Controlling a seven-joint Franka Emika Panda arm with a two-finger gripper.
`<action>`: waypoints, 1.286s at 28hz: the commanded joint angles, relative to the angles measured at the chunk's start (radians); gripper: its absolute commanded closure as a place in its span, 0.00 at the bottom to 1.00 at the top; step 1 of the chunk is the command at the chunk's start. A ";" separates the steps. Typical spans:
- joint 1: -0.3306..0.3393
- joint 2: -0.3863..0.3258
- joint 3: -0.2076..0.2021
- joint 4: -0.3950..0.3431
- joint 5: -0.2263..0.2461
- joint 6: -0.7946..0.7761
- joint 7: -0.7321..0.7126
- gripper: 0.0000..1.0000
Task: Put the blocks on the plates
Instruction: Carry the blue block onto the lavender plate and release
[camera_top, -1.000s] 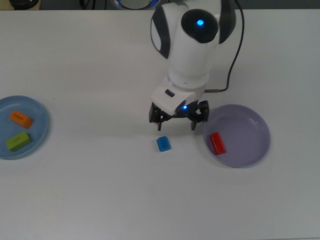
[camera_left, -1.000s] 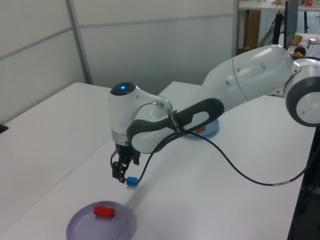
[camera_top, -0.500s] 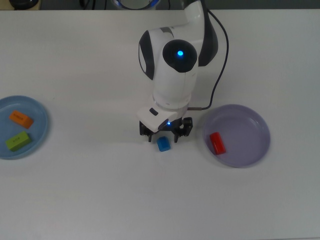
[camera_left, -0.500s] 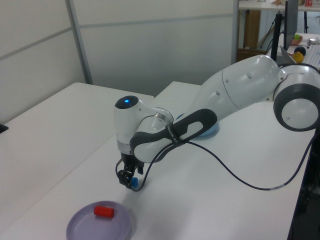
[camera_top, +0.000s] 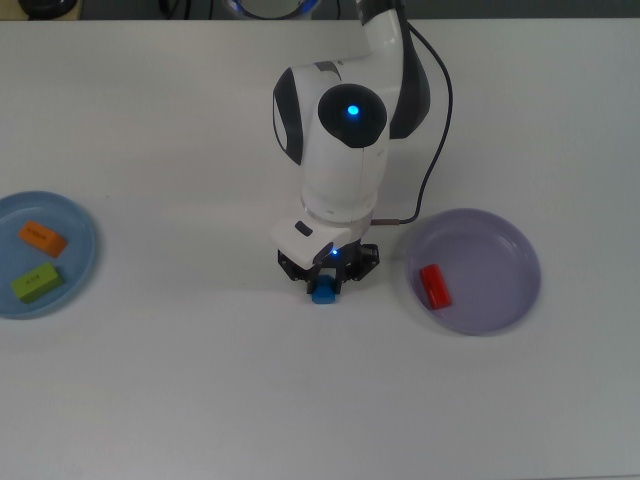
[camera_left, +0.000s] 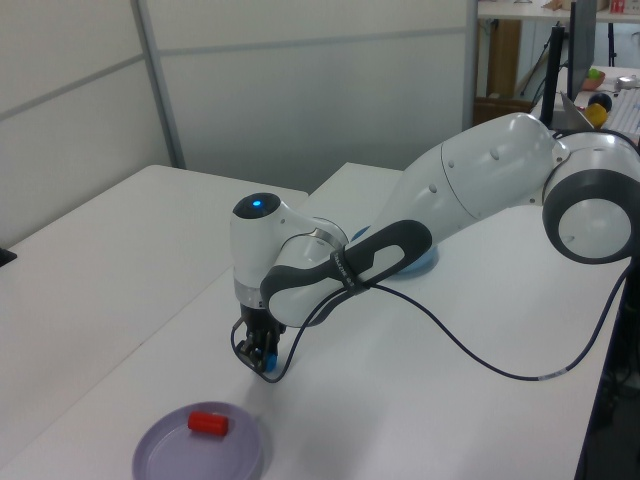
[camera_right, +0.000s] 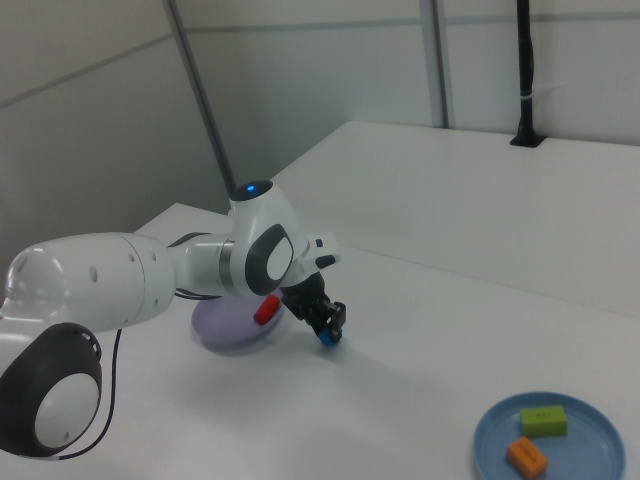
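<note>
The small blue block (camera_top: 323, 293) lies on the white table between the two plates. My gripper (camera_top: 325, 280) is lowered right over it, closing, with a finger on either side of the block (camera_right: 327, 339). On the top view's right, the lavender plate (camera_top: 490, 250) holds the red block (camera_top: 434, 286). The light blue plate (camera_top: 75, 220) sits at the top view's left edge and carries the orange block (camera_top: 42, 238) and the lime-green block (camera_top: 35, 283). In the left view the arm hides most of the blue block.
A black cable (camera_top: 440, 130) loops from the arm's wrist over the table beside the lavender plate. Bare white tabletop (camera_top: 200, 380) surrounds the gripper. In the left view, shelves with objects (camera_left: 600, 80) stand beyond the table.
The gripper moved toward the top view's left and came down, from beside the lavender plate to straddling the blue block. No block has moved.
</note>
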 joint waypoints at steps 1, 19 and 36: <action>0.010 -0.045 0.009 -0.001 -0.003 0.014 -0.014 0.84; 0.145 -0.081 0.101 -0.006 0.018 -0.029 -0.003 0.81; 0.168 -0.121 0.101 -0.010 0.021 -0.171 0.003 0.00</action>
